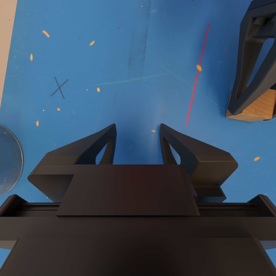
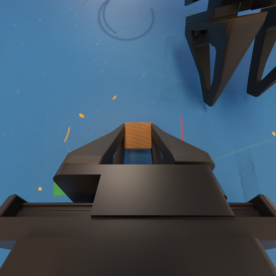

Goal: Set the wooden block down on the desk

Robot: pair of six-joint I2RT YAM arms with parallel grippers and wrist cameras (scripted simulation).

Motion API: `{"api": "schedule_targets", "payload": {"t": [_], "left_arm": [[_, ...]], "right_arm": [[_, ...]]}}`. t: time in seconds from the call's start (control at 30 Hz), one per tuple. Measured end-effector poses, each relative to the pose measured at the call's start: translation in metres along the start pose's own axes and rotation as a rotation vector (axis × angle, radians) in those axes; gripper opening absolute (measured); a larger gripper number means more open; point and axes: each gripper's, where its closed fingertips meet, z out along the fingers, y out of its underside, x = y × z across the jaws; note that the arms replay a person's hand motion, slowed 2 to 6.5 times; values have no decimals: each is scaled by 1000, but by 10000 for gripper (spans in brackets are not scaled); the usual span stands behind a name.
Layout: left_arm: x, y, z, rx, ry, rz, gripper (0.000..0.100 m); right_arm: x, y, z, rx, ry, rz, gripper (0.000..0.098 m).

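Note:
The wooden block (image 2: 137,135) is a small light-brown cube held between the two black fingers of my right gripper (image 2: 137,124), which is shut on it over the blue desk (image 2: 89,74). In the left wrist view the same block (image 1: 259,106) shows at the right edge, pinched by the right gripper (image 1: 252,110) and low against the desk; whether it touches the surface I cannot tell. My left gripper (image 1: 137,124) is open and empty, its fingers spread over bare blue desk (image 1: 104,59). It also shows in the right wrist view (image 2: 233,100) at the upper right.
A clear glass round object (image 1: 10,160) sits at the left edge. The desk's left border meets a beige surface (image 1: 6,44). A red line (image 1: 197,74), a black X mark (image 1: 59,88), a dark ring mark (image 2: 127,22) and a green patch (image 2: 57,192) mark the desk.

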Motion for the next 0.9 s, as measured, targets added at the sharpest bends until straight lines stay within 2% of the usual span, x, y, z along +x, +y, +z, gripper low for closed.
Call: {"api": "schedule_targets", "payload": {"t": [0.23,0.4,0.67,0.9], "left_arm": [[2,3,-1,2,-4,3,479],[-2,5,-4,-14,-42,33,446],[-16,9,-10,-94,-160,139,323],[-20,10,-11,-175,-223,230,249]], "right_arm": [[1,0,0,-3,-5,5,270],[1,0,0,-3,-4,8,270],[2,0,1,-3,-4,13,270],[2,0,1,-3,-4,13,270]]}}
